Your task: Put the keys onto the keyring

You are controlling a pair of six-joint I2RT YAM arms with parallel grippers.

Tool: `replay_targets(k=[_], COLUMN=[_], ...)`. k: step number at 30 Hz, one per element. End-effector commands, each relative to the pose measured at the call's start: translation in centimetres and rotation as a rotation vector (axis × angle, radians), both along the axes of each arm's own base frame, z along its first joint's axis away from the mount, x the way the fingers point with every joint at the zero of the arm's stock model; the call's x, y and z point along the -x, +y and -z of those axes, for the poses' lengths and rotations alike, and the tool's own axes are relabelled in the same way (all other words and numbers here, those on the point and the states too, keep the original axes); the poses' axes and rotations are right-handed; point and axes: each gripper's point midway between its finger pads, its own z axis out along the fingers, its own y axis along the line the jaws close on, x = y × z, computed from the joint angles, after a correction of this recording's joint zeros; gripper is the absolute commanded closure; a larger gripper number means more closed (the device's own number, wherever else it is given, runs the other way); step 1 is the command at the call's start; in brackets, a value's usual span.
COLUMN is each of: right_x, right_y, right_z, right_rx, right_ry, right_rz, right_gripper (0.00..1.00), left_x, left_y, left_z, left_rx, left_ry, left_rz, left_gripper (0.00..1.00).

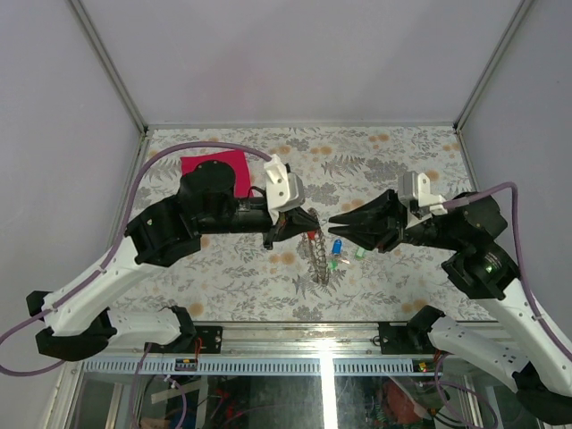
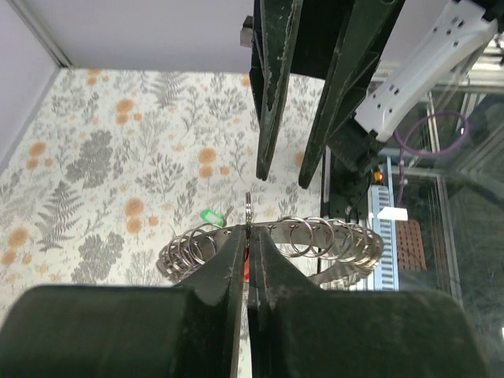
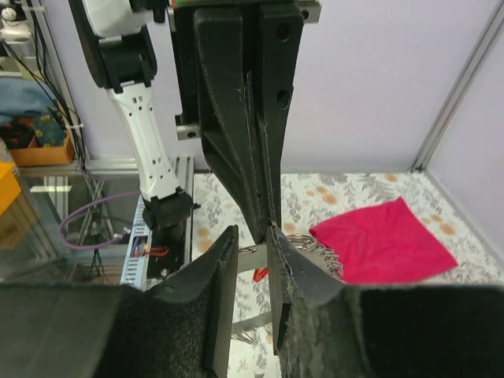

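Light bright, even and diffuse, from above; soft faint shadows on the table (image 1: pixel 384 170); small glints on the keyring (image 2: pixel 331 236); top view sharp; wrist views: dark near foreground out of focus, edges slightly bowed.

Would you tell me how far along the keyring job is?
Done: the red key is on the keyring. In hand: the left pincer is shut on the keyring, with the right pincer open facing it. Left: the blue key and a green key lie by the ring, apparently unthreaded.
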Motion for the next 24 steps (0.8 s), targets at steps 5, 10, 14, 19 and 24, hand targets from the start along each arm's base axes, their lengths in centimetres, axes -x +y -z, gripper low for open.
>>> replay_targets(k=[5, 10, 14, 19, 24], right_x=[0.0, -0.3, -0.6, -0.6, -1.0], right_y=[0.4, 0.9, 1.2, 1.6, 1.8], right_z=[2.4, 3.5, 4.5, 5.4, 6.2], right_rx=[0.12, 0.151, 0.176, 0.202, 0.226], right_ry=[0.015, 0.031, 0.047, 0.069, 0.081], right_rz=[-0.039, -0.052, -0.062, -0.09, -0.092], right_gripper=[0.75, 0.74, 0.73, 0.75, 0.75], left_x=[-0.2, -0.3, -0.5, -0.4, -0.3], left_y=[0.5, 0.7, 0.6, 0.5, 0.3], left_z=[2.0, 2.8, 3.5, 3.9, 4.1], left_rx=[-0.186, -0.256, -0.3, -0.31, -0.312], left_ry=[0.007, 0.026, 0.04, 0.044, 0.051], left_rz=[0.015, 0.02, 0.021, 0.029, 0.04], left_gripper=[1.0, 1.0, 1.0, 1.0, 1.0])
